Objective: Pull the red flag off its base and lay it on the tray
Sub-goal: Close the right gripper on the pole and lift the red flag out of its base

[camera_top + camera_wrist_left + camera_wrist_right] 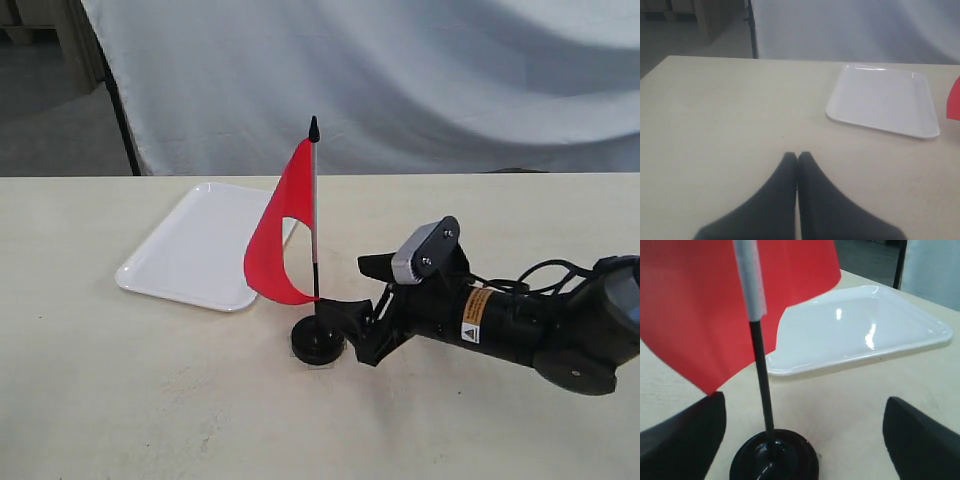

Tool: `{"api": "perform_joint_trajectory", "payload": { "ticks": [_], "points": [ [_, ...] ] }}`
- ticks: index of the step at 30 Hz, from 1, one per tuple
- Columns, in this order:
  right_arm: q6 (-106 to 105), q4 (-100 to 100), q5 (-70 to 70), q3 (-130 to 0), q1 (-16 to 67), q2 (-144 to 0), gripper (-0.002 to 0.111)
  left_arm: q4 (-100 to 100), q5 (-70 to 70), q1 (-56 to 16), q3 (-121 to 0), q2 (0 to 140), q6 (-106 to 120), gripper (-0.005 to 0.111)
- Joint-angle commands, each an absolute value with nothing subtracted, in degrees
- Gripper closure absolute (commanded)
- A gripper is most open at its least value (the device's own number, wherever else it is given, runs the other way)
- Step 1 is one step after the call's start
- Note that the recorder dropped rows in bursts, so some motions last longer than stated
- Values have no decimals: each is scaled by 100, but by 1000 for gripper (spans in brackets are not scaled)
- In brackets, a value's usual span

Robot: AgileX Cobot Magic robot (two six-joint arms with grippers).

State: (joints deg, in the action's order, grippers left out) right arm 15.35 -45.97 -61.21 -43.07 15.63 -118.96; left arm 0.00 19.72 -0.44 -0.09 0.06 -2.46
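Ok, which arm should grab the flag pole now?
Right. The right gripper sits open at the red flag, its pole between the fingers just above the base. The left gripper is shut over the table, with just a sliver of the flag at the edge of its view.

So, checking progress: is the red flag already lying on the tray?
No, the red flag stands upright in its base, off the tray.
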Motion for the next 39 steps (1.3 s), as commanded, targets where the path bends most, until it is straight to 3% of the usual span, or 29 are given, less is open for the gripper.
{"api": "perform_joint_trajectory", "payload": {
  "ticks": [1, 8, 11, 15, 18, 23, 30, 35, 39],
  "points": [
    [1448, -4808, -6130, -4493, 1680, -12058, 28, 0, 1958, -96, 0, 0, -238, 107],
    [1203, -4785, -6130, -4894, 1893, -12460, 29, 0, 1958, -96, 0, 0, -238, 107],
    [1203, -4785, -6261, -5025, 1893, -12560, 39, 0, 1958, -96, 0, 0, -238, 107],
    [1203, -4785, -6543, -5068, 1893, -12574, 72, 0, 1958, -96, 0, 0, -238, 107],
    [1097, -4851, -6713, -5068, 1893, -12564, 109, 0, 1958, -96, 0, 0, -238, 107],
    [1278, -4879, -6996, -5057, 1893, -12542, 108, 0, 1958, -96, 0, 0, -238, 107],
    [3360, -4749, -6913, -5226, 1926, -11702, 109, 0, 1958, -96, 0, 0, -238, 107],
    [5494, -4772, -4479, -6164, 2294, -11146, 109, 0, 1958, -96, 0, 0, -238, 107],
    [6281, -4784, -3197, -7125, 2773, -11482, 109, 0, 1958, -96, 0, 0, -238, 107]
  ]
}}
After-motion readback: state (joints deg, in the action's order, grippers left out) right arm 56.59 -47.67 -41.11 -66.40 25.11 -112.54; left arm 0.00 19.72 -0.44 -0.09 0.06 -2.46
